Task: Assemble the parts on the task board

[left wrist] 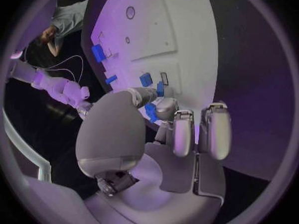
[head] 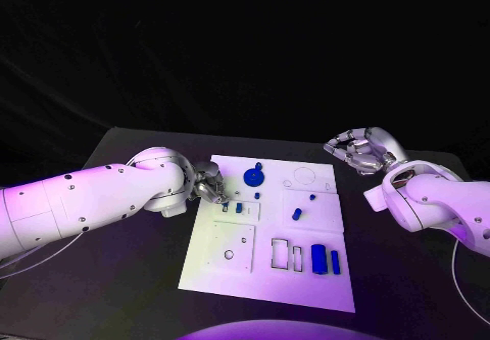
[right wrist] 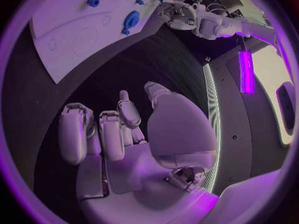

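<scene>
left hand (head: 209, 185): you have it at the board's left edge, fingers curled round a small blue part (left wrist: 151, 111) pinched at the tips, just above the upper left panel.
board (head: 214, 269): white plate mid table (head: 122, 297); the pinched part sits beside a small blue block (head: 239, 207) in that panel.
step in hand: seating the pinched part, by my reading. keep your wrist steady, line the part square over its slot, lower straight, and let go only once it stands by itself.
other parts: blue disc (head: 252, 175) near the top, peg (head: 296, 214) at centre, two long blocks (head: 318, 258) at lower right, all apart from your hand.
risk: nudging the neighbouring block.
right hand (head: 360, 151): off the board's top right corner, fingers curled in, holding nothing.
</scene>
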Controlling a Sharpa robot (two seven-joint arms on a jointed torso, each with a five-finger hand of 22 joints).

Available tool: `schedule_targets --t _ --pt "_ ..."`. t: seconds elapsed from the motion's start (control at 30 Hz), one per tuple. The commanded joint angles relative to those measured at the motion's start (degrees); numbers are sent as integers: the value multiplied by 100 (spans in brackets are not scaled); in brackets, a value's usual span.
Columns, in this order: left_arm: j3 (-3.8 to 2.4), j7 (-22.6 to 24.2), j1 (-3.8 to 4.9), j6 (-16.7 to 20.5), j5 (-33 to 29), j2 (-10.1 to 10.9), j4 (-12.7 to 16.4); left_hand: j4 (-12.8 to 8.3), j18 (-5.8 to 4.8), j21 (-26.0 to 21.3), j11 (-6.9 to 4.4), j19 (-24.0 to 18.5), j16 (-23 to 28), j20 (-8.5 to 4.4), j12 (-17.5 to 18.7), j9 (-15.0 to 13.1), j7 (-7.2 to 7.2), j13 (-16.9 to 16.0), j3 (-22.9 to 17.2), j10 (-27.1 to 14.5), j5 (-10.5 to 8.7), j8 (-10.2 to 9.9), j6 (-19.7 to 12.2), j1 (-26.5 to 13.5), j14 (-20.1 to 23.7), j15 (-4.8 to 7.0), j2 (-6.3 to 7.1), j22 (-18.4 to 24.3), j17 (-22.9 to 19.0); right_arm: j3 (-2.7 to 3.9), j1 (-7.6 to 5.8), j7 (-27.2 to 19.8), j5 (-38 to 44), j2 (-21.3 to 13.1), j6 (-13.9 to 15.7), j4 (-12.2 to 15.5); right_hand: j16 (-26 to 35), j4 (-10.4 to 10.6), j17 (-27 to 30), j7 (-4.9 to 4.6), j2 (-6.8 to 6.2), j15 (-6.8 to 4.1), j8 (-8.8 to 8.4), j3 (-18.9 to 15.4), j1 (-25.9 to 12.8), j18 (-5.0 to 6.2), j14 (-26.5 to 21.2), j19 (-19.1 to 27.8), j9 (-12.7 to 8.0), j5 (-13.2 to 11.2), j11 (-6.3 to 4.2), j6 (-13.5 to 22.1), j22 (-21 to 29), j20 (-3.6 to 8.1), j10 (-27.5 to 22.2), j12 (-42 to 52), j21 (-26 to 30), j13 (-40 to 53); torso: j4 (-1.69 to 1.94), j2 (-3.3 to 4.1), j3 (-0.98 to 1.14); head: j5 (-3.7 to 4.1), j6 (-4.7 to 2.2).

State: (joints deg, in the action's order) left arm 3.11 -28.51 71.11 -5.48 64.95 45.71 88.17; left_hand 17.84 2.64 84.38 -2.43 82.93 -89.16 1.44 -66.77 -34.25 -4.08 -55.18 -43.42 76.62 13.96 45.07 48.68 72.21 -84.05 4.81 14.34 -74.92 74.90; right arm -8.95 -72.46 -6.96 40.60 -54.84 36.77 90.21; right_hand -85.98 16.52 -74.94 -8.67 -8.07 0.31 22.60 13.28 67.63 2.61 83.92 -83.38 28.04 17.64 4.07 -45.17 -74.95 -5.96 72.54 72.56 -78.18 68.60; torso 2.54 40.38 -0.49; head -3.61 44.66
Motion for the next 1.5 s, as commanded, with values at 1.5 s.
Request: schedule_targets --t 1.5 --pt "8 -85 -58 -458 266 -43 51 -791 -15 45 -16 36 -41 -24 0 -1149 262 27 -919 50 38 344 184 -112 -570 58 10 -479 1418 0 17 5 52 -2 -95 13 36 1 -484 -7 74 -46 34 -60 4 50 374 50 1 67 0 41 -716 6 -53 -30 15 -3 2 2 -6 -14 64"
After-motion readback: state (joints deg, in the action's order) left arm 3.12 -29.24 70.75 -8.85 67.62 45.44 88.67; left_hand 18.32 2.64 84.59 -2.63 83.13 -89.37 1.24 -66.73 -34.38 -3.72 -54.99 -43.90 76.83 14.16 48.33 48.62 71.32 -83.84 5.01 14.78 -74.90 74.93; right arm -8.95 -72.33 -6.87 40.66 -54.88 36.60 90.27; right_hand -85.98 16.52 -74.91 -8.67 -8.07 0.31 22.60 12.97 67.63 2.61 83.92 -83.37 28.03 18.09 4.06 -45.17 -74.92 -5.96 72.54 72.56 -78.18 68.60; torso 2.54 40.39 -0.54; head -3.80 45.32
